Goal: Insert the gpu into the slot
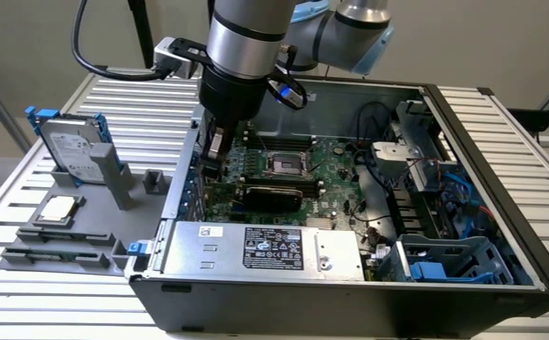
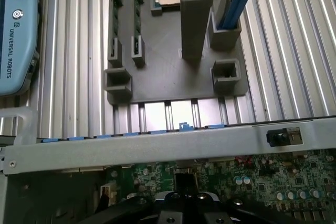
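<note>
Exterior view: the arm reaches down into the open computer case (image 1: 350, 312), over the motherboard (image 1: 336, 152) edge on the exterior view's left.
Hand: the gripper (image 1: 214, 157) has its fingers drawn narrow together, and nothing shows between them.
Wrist view: the gripper (image 2: 186, 205) hangs just inside the case wall, above the green board. I see no card in its grasp.
Card location: the gpu (image 1: 272, 193) sits on the motherboard near the middle of the case, between the processor socket (image 1: 284, 164) and the silver power supply (image 1: 255, 248).
Card and hand: the gripper is near the card's end on the exterior view's left, apart from it and higher.
Long axis: the card runs from the exterior view's left to its right, roughly parallel to the long edge of the power supply.
Facing: its dark side looks up and toward the camera. I cannot tell whether it stands on edge or lies flat.
The slot: I cannot pick it out beneath the card.
Progress: the card already rests on the board, where a slot would lie, so the placing looks largely done.
Left open: whether the card is pressed fully home cannot be told.
</note>
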Controlling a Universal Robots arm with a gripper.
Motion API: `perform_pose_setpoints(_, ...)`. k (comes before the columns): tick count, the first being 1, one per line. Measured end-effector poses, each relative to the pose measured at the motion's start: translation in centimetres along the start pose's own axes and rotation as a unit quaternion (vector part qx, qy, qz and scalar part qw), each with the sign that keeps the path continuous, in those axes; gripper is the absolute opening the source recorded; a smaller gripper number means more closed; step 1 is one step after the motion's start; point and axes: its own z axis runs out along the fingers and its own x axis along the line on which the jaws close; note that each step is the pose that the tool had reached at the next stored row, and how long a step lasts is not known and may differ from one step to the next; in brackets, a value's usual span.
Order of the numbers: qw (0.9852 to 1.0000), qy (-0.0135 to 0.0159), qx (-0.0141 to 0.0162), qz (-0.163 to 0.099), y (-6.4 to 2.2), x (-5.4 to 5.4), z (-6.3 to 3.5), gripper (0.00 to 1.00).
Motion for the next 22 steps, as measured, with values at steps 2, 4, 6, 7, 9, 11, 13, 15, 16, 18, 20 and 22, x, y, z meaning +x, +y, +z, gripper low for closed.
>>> perform_pose_setpoints(2,1.0,0.0,0.0,0.0,0.19,0.02,0.07,0.11)
perform_pose_setpoints(4,1.0,0.0001,0.0,0.0,0.22,0.02,0.08,0.11)
perform_pose_setpoints(6,1.0,0.0001,0.0,0.0,0.25,0.0,0.09,0.11)
perform_pose_setpoints(7,1.0,0.0001,-0.0001,0.0,0.28,-0.02,0.09,0.11)
perform_pose_setpoints(9,1.0,0.0,0.0,0.0,0.34,-0.09,0.11,0.11)
perform_pose_setpoints(11,1.0,0.0001,0.0,0.0,0.4,-0.12,0.12,0.11)
perform_pose_setpoints(13,1.0,0.0001,0.0,0.0,0.41,-0.16,0.12,0.11)
perform_pose_setpoints(15,1.0,0.0001,0.0,0.0,0.43,-0.2,0.11,0.11)
perform_pose_setpoints(16,1.0,0.0001,0.0,0.0,0.43,-0.23,0.11,0.11)
perform_pose_setpoints(18,1.0,0.0001,0.0,0.0,0.44,-0.3,0.11,0.11)
perform_pose_setpoints(20,1.0,0.0001,0.0,0.0,0.45,-0.36,0.11,0.11)
perform_pose_setpoints(22,1.0,0.0001,0.0,0.0,0.47,-0.43,0.11,0.11)
